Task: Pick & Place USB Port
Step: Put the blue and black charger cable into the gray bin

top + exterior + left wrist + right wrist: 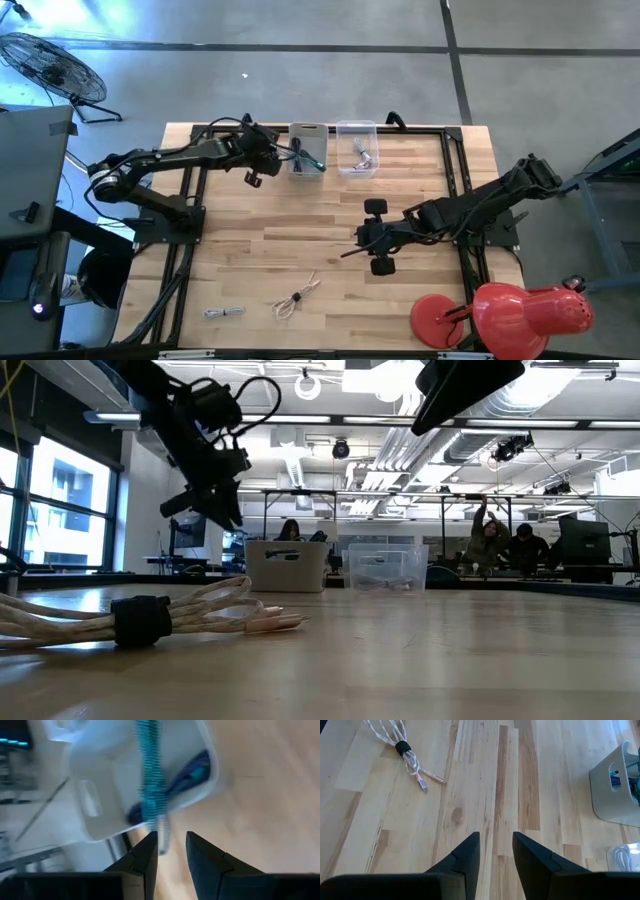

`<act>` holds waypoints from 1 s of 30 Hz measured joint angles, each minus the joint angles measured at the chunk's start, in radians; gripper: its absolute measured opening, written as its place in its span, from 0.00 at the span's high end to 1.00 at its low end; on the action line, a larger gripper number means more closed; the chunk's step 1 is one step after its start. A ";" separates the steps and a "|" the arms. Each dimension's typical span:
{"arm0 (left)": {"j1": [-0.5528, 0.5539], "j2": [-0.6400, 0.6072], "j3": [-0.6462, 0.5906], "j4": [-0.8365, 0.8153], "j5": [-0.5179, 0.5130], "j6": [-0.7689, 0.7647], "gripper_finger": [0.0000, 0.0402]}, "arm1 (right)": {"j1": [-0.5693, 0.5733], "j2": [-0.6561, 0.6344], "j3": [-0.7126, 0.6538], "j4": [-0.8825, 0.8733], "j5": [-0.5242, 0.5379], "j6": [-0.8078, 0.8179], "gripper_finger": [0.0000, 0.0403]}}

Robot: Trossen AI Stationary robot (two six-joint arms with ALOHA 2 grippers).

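Note:
A teal braided USB cable (150,780) runs from the white bin (307,150) up to my left gripper (171,845), which hangs just left of that bin at the table's far edge. The left gripper is open. The cable's free end (162,837) stands between the fingers, close to one of them. The rest of the cable lies inside the bin. My right gripper (496,842) is open and hovers over bare wood near the table's middle (350,250), touching nothing. My left gripper hangs beside the bin, pointing down. The teal cable's free end (163,842) lies along the inner side of one finger (147,852). The fingers stand apart, and I cannot tell whether that finger touches the cable.
A clear bin (357,148) with a pale cable in it stands right of the white bin. A pink bundled cable (295,297) and a grey bundled cable (223,312) lie near the table's near edge. A red lamp (500,312) stands at the near right corner.

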 joint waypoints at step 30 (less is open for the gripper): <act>-0.001 0.174 -0.002 0.178 -0.151 0.079 0.76 | 0.000 0.000 0.000 0.002 0.004 0.000 0.73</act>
